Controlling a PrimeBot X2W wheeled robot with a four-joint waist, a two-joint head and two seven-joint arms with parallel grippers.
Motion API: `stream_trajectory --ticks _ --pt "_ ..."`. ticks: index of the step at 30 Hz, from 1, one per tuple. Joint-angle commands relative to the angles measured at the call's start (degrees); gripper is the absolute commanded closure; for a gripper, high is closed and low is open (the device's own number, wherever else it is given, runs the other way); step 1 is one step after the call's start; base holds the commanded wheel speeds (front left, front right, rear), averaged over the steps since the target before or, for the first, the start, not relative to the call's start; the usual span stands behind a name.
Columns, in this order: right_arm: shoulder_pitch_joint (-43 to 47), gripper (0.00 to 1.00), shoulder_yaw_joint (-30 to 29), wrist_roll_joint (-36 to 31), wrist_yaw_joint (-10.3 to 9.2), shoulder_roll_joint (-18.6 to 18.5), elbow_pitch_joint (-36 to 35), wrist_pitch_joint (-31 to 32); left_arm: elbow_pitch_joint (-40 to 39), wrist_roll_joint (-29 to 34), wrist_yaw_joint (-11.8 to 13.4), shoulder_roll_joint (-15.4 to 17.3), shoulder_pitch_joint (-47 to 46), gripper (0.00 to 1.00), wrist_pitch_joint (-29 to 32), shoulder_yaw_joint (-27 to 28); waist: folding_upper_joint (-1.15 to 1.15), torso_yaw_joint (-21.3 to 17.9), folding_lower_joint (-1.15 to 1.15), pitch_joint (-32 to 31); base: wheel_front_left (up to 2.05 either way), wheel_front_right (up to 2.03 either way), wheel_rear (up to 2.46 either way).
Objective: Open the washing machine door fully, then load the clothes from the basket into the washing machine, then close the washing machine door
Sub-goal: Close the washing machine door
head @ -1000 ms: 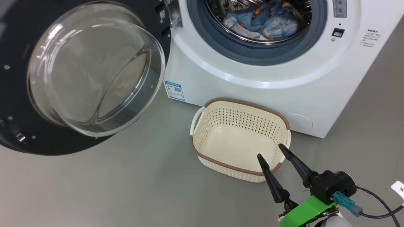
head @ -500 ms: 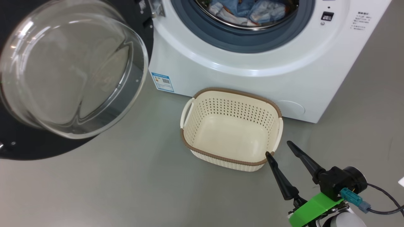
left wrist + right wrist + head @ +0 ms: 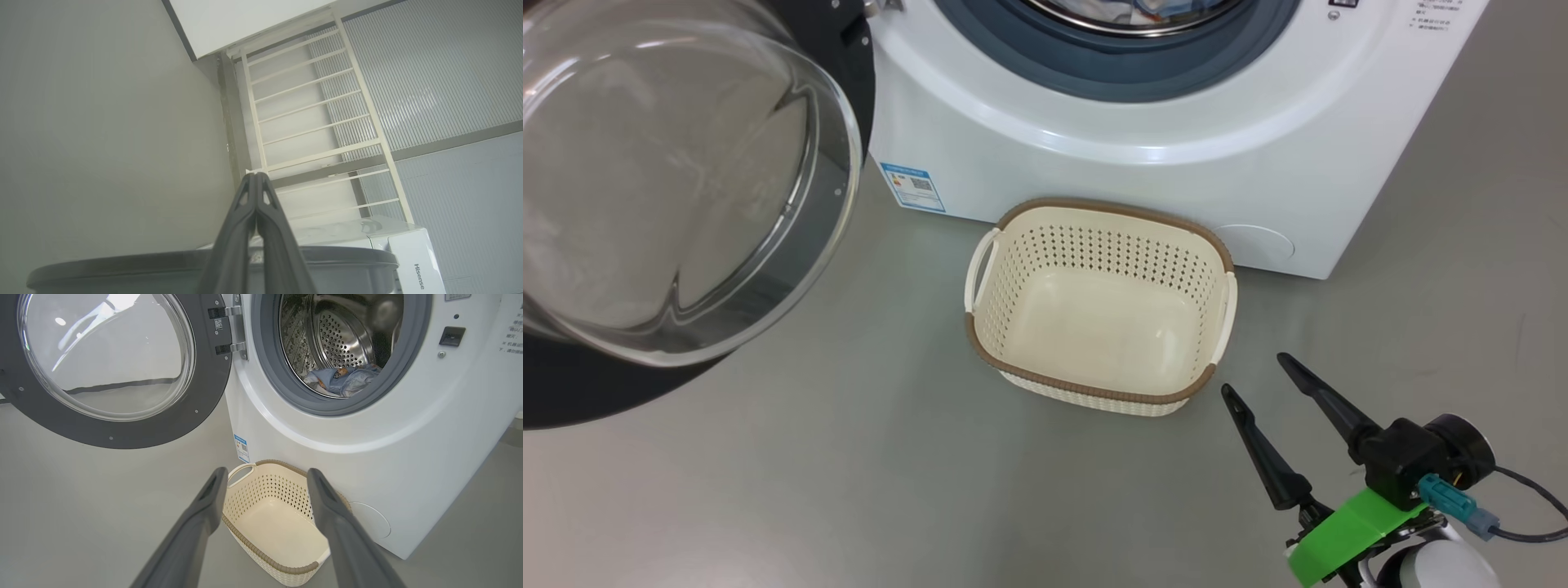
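Right gripper [image 3: 1254,374]: fingers were spread wide with nothing between them, hanging above the floor [image 3: 849,457] just off the basket's [image 3: 1094,245] near right corner. Left gripper [image 3: 255,175]: fingers were pressed together, gripping nothing, tips aimed at a pale barred frame [image 3: 310,106]. The basket sat empty on the floor, just in front of the washing machine [image 3: 1094,163]. The clothes [image 3: 347,377] lay in the steel drum, blue fabric with orange print. The washing machine door [image 3: 106,359] stood swung wide to the left. Blue label [image 3: 913,186] at the front's lower left corner carried a QR code; the text was too small to read. Small print [image 3: 1437,16] at the upper right was also unreadable. "Hisense" [image 3: 419,276] read clearly on a white appliance in the left wrist view.
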Motion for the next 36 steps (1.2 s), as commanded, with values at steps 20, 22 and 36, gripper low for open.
stream_trajectory --ticks 20,22,36 --pt "-0.51 0.0 0.81 -0.1 0.09 -2.09 -5.85 3.3 2.24 -0.65 -3.2 4.09 0.08 1.0 4.32 -0.79 0.0 -1.19 0.0 3.1 0.0 0.0 0.0" --pt "-0.41 0.0 0.84 -0.2 0.09 -2.04 -6.0 3.38 2.34 -0.51 -3.31 4.09 0.13 1.0 4.3 -0.98 0.0 -1.2 0.0 3.25 0.0 0.0 0.0" --pt "-0.62 0.0 1.67 0.31 0.09 -1.92 -5.55 3.38 2.09 -1.6 -3.62 4.68 1.48 1.0 10.87 -2.35 0.0 -0.75 0.0 3.39 0.0 0.0 0.0"
